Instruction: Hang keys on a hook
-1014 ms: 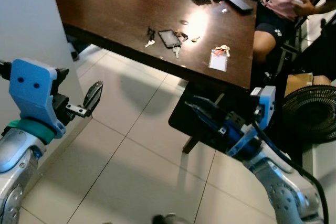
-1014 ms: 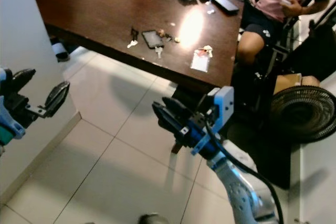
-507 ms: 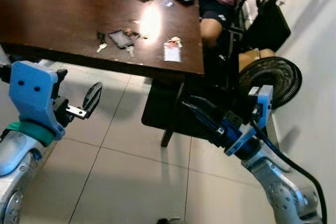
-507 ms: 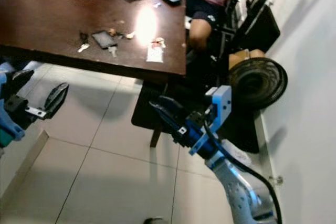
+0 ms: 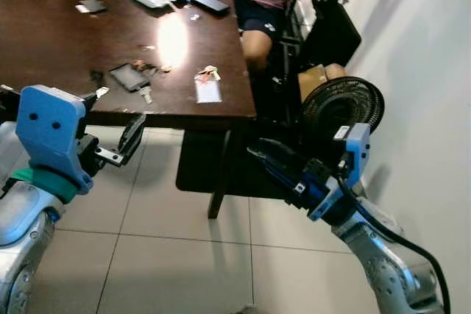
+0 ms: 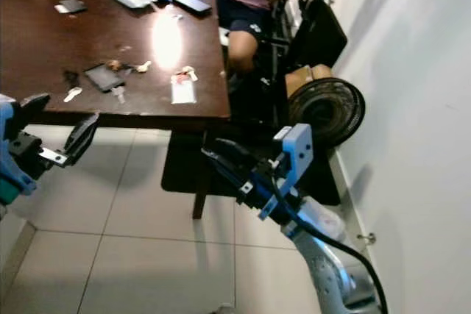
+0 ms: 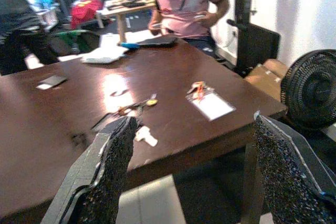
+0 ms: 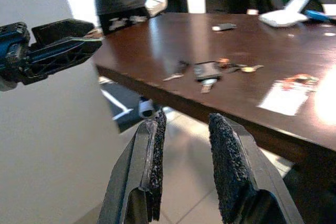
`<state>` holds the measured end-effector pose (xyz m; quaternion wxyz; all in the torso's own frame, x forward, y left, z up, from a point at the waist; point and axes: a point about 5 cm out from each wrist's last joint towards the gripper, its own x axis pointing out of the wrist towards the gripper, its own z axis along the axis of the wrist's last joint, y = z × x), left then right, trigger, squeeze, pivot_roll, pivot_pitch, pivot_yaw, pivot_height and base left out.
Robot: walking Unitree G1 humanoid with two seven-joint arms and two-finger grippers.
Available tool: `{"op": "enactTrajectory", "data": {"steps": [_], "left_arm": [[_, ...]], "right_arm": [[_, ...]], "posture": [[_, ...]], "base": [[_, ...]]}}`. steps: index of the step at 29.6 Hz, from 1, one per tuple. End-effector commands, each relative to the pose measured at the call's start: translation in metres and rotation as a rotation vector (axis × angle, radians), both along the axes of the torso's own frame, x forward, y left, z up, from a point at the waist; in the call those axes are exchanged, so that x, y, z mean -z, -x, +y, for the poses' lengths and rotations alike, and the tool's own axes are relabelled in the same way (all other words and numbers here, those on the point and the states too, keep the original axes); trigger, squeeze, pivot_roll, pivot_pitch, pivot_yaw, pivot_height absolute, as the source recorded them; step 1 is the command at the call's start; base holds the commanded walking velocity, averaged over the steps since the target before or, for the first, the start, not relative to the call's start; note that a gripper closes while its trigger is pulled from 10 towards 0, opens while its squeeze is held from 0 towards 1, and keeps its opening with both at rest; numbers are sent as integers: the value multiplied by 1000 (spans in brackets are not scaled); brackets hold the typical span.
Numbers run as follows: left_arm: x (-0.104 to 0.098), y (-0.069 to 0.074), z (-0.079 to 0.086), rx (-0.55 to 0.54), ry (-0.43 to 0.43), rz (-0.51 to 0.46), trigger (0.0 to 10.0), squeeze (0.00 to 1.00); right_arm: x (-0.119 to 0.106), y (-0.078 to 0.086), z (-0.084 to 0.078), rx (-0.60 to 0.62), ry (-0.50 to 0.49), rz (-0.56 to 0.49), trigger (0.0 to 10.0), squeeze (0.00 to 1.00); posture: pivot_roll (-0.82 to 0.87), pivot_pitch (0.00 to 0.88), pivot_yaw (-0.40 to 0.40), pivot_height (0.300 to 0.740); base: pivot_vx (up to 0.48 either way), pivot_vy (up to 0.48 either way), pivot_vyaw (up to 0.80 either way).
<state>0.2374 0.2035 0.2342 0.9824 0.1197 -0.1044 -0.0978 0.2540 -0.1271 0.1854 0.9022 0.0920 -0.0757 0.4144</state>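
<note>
Step closer to the tabletop (image 5: pixel 66 49); left end effector (image 7: pixel 194 171) spread, right end effector (image 8: pixel 184 166) narrowly parted, probably keys (image 5: pixel 143 93) beside the phone (image 5: pixel 126 76).

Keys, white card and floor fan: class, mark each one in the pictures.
keys (image 5: pixel 146 94), left eye view, on the blade of the pale key.
white card (image 5: pixel 208 90), left eye view, its middle.
floor fan (image 5: pixel 340 106), left eye view, grille centre.

Bright glare on the table (image 5: pixel 44 49) (slightly soft focus).

No text, label, brand or number can be read anywhere here.
</note>
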Motion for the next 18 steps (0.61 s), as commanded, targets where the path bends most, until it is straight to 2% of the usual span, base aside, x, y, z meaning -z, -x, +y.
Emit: {"op": "enactTrajectory", "data": {"steps": [1,6,10,15,18], "left_arm": [[3,0,-1,3,-6,10,10000,0],[4,-1,-1,2,-6,10,10000,0],[4,-1,-1,3,-7,10,10000,0],[5,-1,-1,3,-5,10,10000,0],[5,0,-1,1,-4,12,10000,0]], "right_arm": [[1,-2,-3,20,17,-5,10000,0],[1,-4,-2,41,41,-29,10000,0],[1,-7,-2,62,57,-42,10000,0],[1,-9,-2,84,77,-49,10000,0],[2,-10,-3,91,72,-32,10000,0]], "posture": [[116,20,-4,740],[116,21,-5,740],[116,21,-5,740],[116,27,-7,740],[116,30,-9,740]], "base": [[461,0,0],[461,0,0],[461,0,481],[461,0,800],[461,0,0]]}}
